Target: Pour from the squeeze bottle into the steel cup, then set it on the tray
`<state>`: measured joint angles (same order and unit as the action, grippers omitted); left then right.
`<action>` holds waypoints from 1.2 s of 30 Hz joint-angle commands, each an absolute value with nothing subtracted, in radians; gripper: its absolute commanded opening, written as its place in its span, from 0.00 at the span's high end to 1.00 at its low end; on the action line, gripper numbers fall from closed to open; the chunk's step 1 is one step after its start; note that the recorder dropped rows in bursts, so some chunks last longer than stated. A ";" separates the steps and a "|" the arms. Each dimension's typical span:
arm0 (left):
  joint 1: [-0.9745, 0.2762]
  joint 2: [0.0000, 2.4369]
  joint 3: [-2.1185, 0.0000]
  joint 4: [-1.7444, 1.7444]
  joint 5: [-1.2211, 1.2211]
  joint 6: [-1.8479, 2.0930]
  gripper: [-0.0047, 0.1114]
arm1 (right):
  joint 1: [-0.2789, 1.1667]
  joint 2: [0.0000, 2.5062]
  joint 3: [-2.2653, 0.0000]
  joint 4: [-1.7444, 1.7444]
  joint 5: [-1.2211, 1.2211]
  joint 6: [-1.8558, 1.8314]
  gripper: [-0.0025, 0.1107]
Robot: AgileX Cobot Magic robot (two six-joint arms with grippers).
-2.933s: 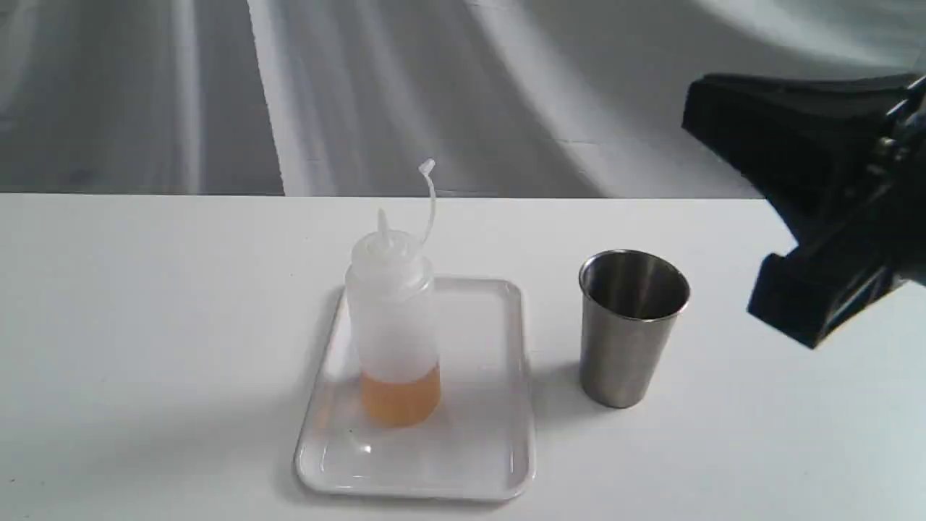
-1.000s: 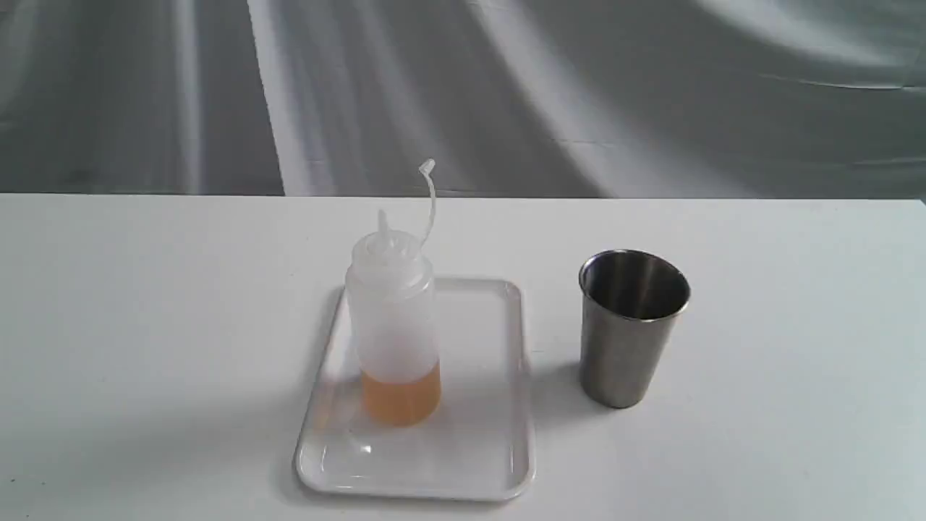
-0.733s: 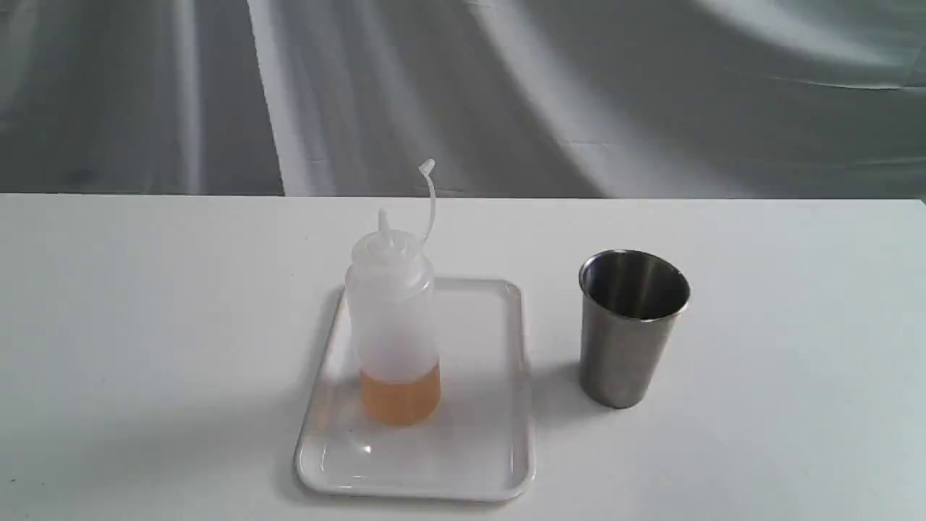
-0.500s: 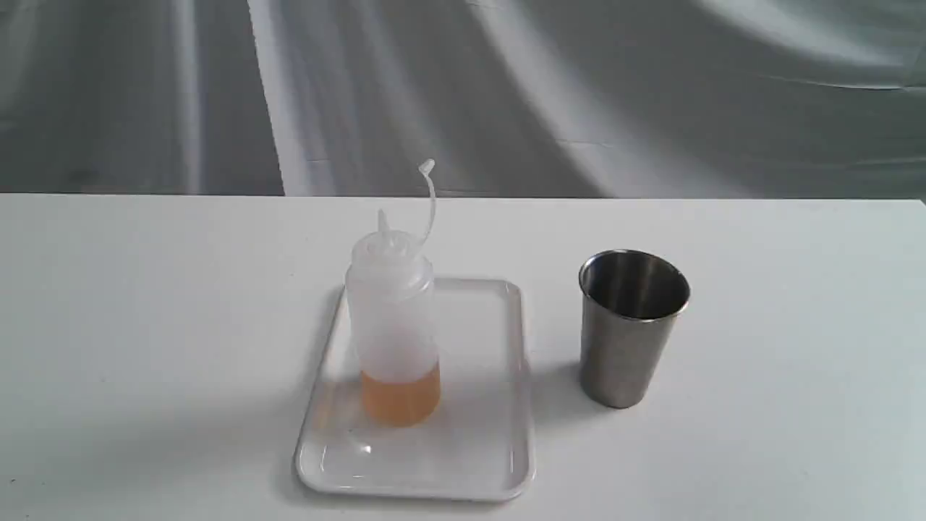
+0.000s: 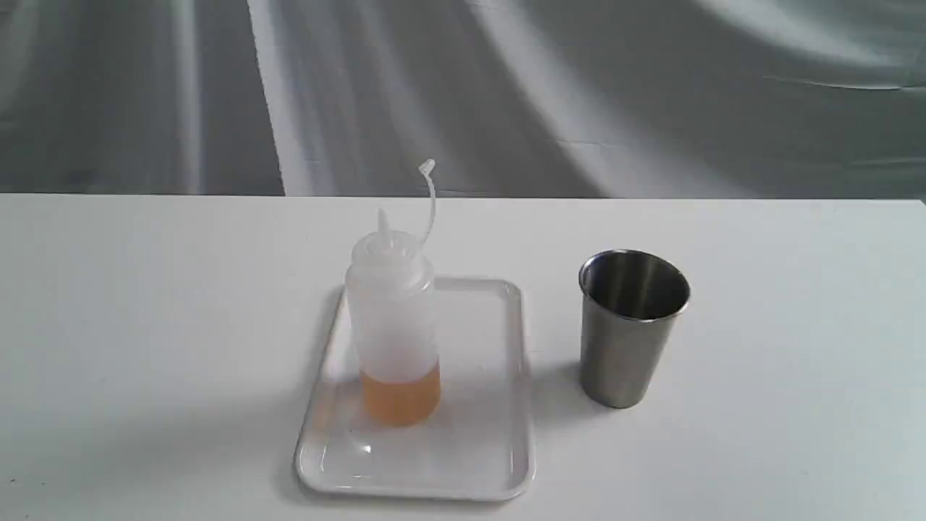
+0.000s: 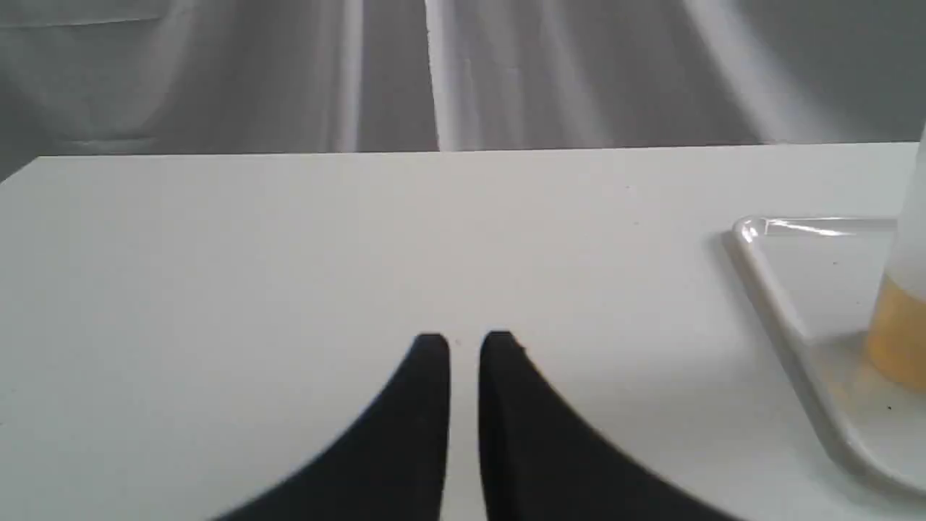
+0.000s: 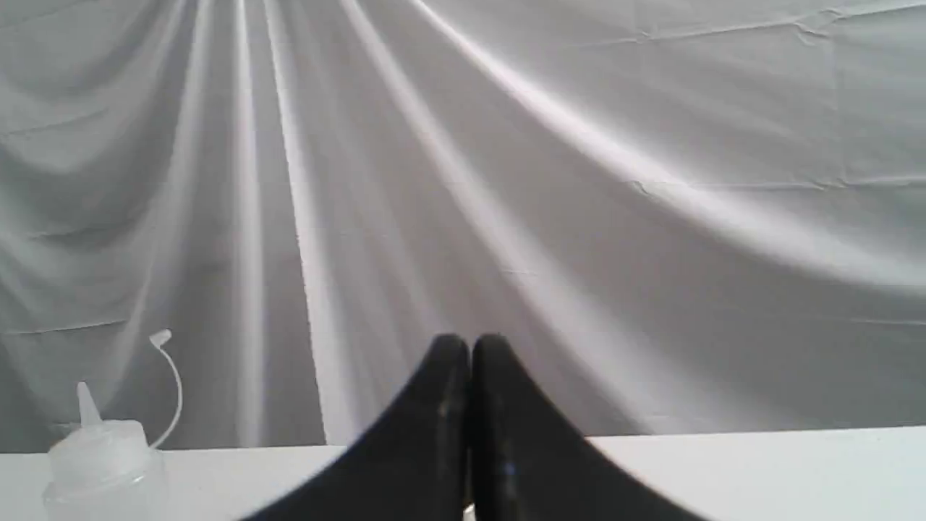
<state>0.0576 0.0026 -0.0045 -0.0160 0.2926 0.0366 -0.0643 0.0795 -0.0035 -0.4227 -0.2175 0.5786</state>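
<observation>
Exterior view: the squeeze bottle [image 5: 393, 325] stands upright on the tray [image 5: 499, 449], towards its left side, with amber liquid filling only its lowest portion. Its nozzle is uncovered, and the small cap [image 5: 427, 168] sits high on its curved tether to the right of the tip. The steel cup [image 5: 629, 333] stands upright on the white surface [image 5: 145, 325] to the right of the tray, near it but not touching, with its mouth open to the camera. A grey draped cloth [image 5: 579, 94] hangs behind the surface's far edge.

Left wrist view: the left jaws sit low over the surface [image 6: 217, 253], all but clenched, with only a narrow slit between them and nothing held. Off to one side lie a corner of the tray [image 6: 767, 275] and one edge of the squeeze bottle [image 6: 901, 325]. The tray's raised rim stands between the jaws and the bottle.

Right wrist view: the right jaws are pressed together tip to tip, gripping nothing, and point at the cloth [image 7: 579, 181]. The squeeze bottle's shoulder and nozzle [image 7: 101, 463] show off to one side, well apart from the jaws, with the cap [image 7: 160, 337] above. A strip of the surface [image 7: 796, 470] shows under the cloth.
</observation>
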 commanded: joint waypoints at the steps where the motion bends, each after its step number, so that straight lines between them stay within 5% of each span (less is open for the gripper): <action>1: 0.058 0.000 0.000 -0.019 0.284 0.033 0.89 | -0.071 0.056 0.000 -0.431 -0.143 0.573 0.98; 14: 0.058 0.000 0.000 -0.019 0.284 0.033 0.89 | -0.071 0.056 0.000 -0.368 -0.010 0.565 0.98; 23: 0.058 0.000 0.000 -0.019 0.284 0.033 0.89 | -0.071 0.056 0.000 0.020 0.111 0.101 0.98; 36: 0.058 0.000 0.000 -0.019 0.284 0.034 0.89 | -0.073 0.056 0.000 -0.021 0.304 0.027 0.98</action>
